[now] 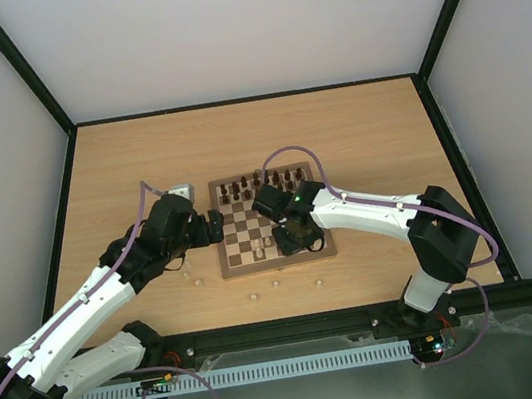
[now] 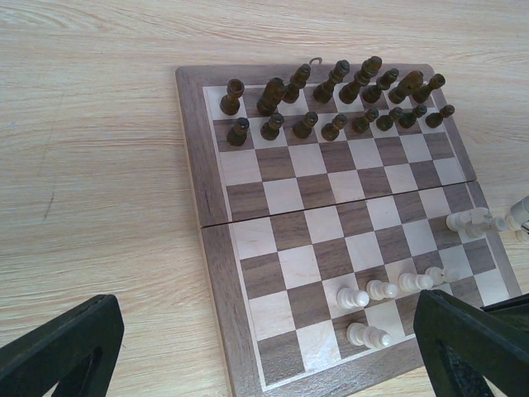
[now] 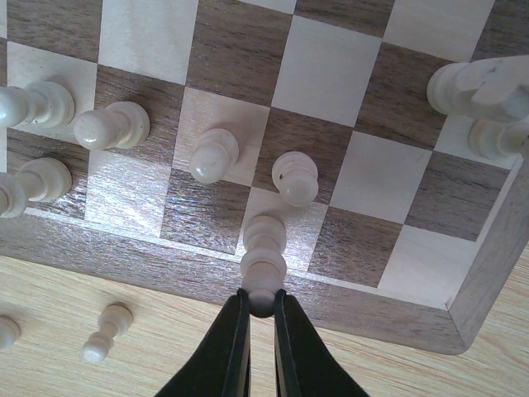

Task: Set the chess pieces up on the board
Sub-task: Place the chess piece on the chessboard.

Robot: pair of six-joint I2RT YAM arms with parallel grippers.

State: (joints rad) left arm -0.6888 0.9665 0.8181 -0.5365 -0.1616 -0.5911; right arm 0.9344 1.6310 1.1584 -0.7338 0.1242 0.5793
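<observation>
Placing step, cream side. My right pincer point(image 3: 261, 299) is clamped narrow on the head of a cream piece point(image 3: 264, 248). The piece sits straight ahead of the tips, over a near-row square of the board point(image 2: 216, 273); can't tell if it's touching down. Next, I judge: lower, release, back out without clipping the pawns point(image 3: 213, 155) just beside. Left pincer point(image 2: 264, 331) gapes wide, empty, above the board. Loose cream pieces point(image 3: 106, 331) wait on the surface point(image 3: 50, 289).

From overhead, the right arm point(image 1: 349, 209) covers the lower right squares of the board point(image 1: 225, 246), and the loose pieces point(image 1: 275, 283) below are too small to name. Close up, the top of a cream piece point(image 3: 264, 248) vanishes inside the right gripper point(image 3: 261, 304); others are clipped at the left edge.
</observation>
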